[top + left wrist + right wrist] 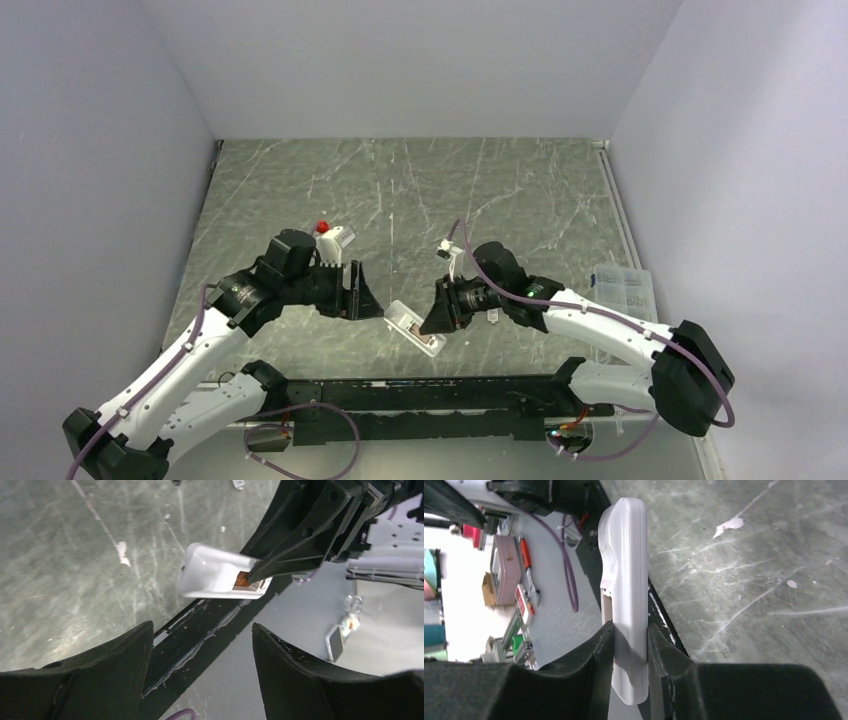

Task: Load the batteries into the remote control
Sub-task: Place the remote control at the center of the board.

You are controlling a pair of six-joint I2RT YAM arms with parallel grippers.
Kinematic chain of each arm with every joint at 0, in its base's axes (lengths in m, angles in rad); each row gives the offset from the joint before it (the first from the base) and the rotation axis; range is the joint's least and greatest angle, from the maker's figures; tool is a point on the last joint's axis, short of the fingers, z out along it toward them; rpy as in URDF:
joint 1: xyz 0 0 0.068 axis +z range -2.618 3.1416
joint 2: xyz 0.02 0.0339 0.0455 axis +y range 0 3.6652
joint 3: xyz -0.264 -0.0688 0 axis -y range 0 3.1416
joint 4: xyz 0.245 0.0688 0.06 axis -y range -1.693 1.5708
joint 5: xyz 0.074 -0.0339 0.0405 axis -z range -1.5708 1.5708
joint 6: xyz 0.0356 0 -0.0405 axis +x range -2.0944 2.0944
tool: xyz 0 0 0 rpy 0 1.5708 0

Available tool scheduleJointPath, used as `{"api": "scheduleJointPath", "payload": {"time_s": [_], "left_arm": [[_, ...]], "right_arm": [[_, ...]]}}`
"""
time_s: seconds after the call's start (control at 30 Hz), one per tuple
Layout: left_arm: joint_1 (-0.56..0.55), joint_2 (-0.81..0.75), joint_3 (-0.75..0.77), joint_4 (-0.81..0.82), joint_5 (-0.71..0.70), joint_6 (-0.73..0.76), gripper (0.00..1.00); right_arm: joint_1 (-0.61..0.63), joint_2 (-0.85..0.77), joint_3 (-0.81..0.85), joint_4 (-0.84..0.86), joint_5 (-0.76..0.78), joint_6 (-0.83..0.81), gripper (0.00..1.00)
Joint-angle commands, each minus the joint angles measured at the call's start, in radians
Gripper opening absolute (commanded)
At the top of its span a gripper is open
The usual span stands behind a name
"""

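Note:
The remote control [412,326] is a slim white bar held off the table near its front edge, with my right gripper [434,316] shut on one end. The right wrist view shows the remote control [626,570] pinched upright between my right gripper's [630,635] two pads. From the left wrist, the remote control [212,574] shows a brownish-orange battery [241,579] beside the right fingers [295,555]. My left gripper [372,300] stands just left of it, and in its own view the left gripper [200,630] is open with nothing between its fingers. A battery shows in the remote control's open compartment.
A clear plastic box [622,285] stands at the table's right edge. A small red-topped piece [322,226] with a white part [337,240] sits on the left wrist, and a small white item [447,245] on the right. A black rail [420,385] runs along the near edge.

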Motion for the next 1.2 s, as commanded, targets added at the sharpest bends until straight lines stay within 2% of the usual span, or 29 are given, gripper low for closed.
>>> {"api": "scheduleJointPath", "payload": {"time_s": [0.0,0.33,0.87,1.03,1.17], "left_arm": [[-0.003,-0.030,0.042,-0.052,-0.153,0.009,0.77],[-0.003,-0.016,0.112,-0.116,-0.217,0.072,0.77],[-0.003,-0.090,0.069,-0.065,-0.207,0.086,0.79],[-0.003,-0.084,0.069,-0.065,-0.216,0.084,0.79],[-0.002,-0.076,0.070,-0.069,-0.219,0.083,0.79]], "right_arm": [[-0.001,0.029,-0.030,0.117,0.123,0.110,0.11],[0.042,0.121,-0.052,0.201,0.311,0.204,0.11],[0.107,0.355,-0.043,0.300,0.375,0.227,0.11],[0.134,0.373,-0.037,0.284,0.439,0.236,0.16],[0.151,0.379,-0.034,0.274,0.474,0.238,0.28]]}}
